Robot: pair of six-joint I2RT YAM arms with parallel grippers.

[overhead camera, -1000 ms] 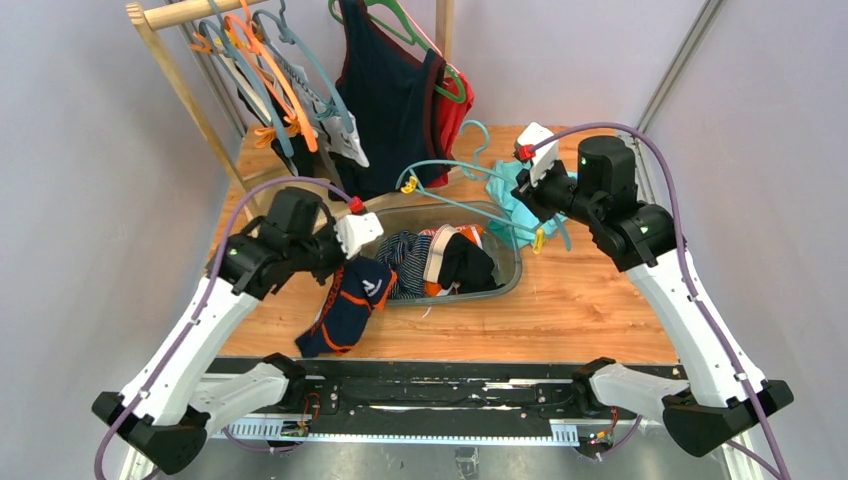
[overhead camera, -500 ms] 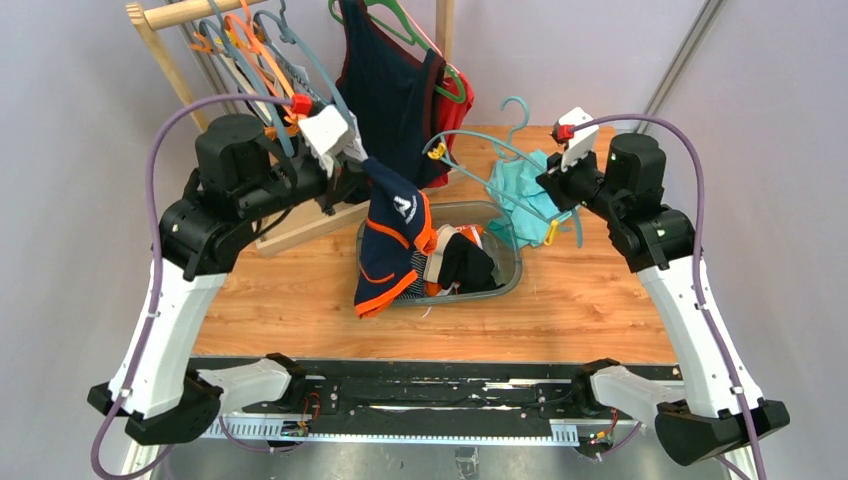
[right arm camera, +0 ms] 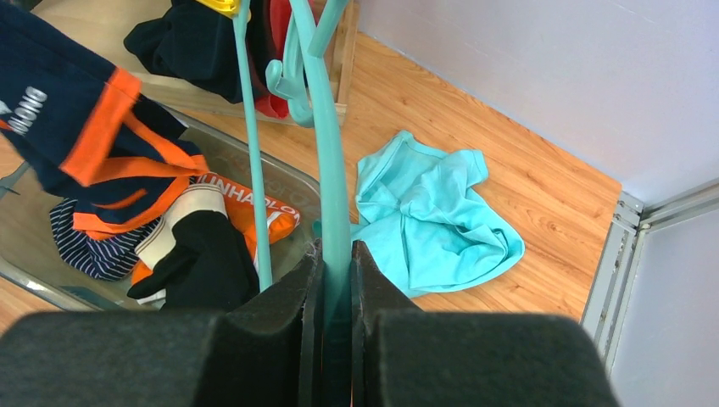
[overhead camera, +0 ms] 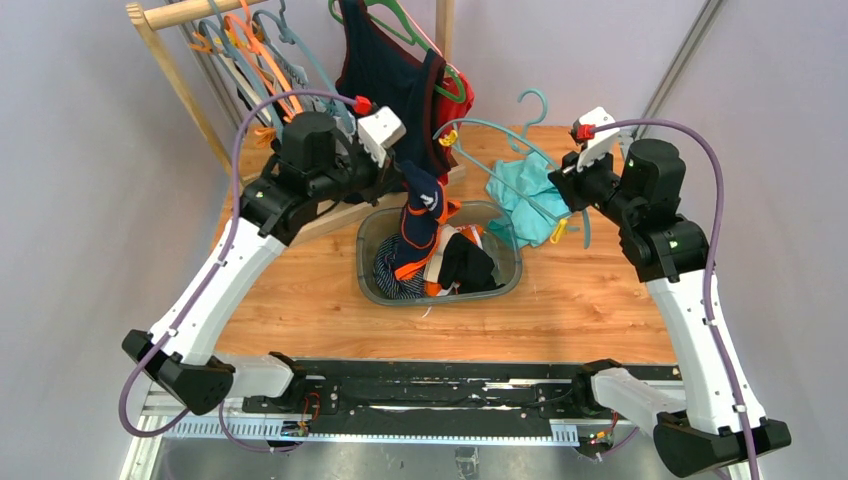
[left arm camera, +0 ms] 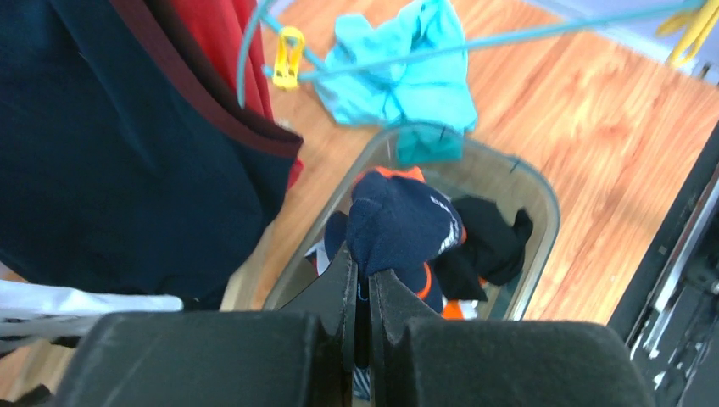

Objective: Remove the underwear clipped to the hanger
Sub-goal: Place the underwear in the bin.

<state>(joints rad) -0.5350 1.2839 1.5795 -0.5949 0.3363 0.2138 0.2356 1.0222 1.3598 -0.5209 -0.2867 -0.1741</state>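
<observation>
Briefs (left arm camera: 398,225), navy-orange, pinched in clenched left hand (left arm camera: 360,275) above bin (overhead camera: 505,283), likely for dropping | right hand (right arm camera: 335,263) clamps teal hanger (right arm camera: 326,144) aloft, likely steadying it.

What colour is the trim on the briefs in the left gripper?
Orange, on navy briefs. The right wrist view shows it best.

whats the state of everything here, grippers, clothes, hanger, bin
left gripper: shut on navy-orange briefs
navy-orange briefs: dangling over bin
right gripper: shut on teal hanger
teal hanger: held aloft, yellow clip empty
bin: holding other underwear
teal cloth: crumpled on table
tank top: hanging up
</observation>
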